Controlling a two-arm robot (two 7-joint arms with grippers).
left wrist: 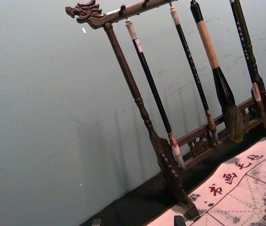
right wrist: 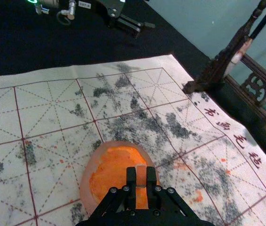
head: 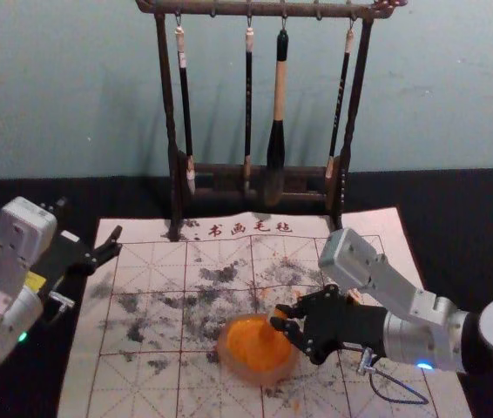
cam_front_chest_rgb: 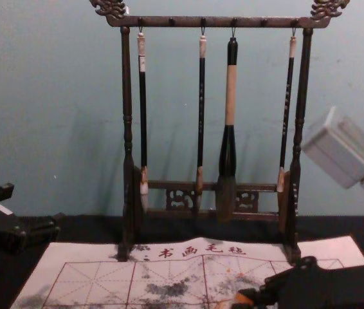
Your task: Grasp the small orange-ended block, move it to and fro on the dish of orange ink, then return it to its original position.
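With the mat's middle as the centre of a clock in the head view and twelve at its far edge, the left gripper (head: 88,222) is at ten o'clock, near the mat's far left corner, its fingers spread apart and holding nothing. The dark wooden brush rack (head: 265,9) stands at twelve, carrying, from left to right, a slender brush (head: 185,104), a second slender brush (head: 248,104), a thick brush (head: 278,104) with a dark head, and a third slender brush (head: 341,104). Below it lies the pale mat (head: 146,374), red-gridded and smudged dark, with red characters (head: 251,229) along its twelve o'clock edge. The round dish (head: 229,364) sits on the mat at six o'clock, with orange ink (head: 251,341) spread inside its pale rim. The small block (right wrist: 141,176) is above the dish, at about one o'clock from its centre; whether it touches the ink I cannot tell. The right gripper (head: 279,319) reaches in from three o'clock, its fingers closed on that block.
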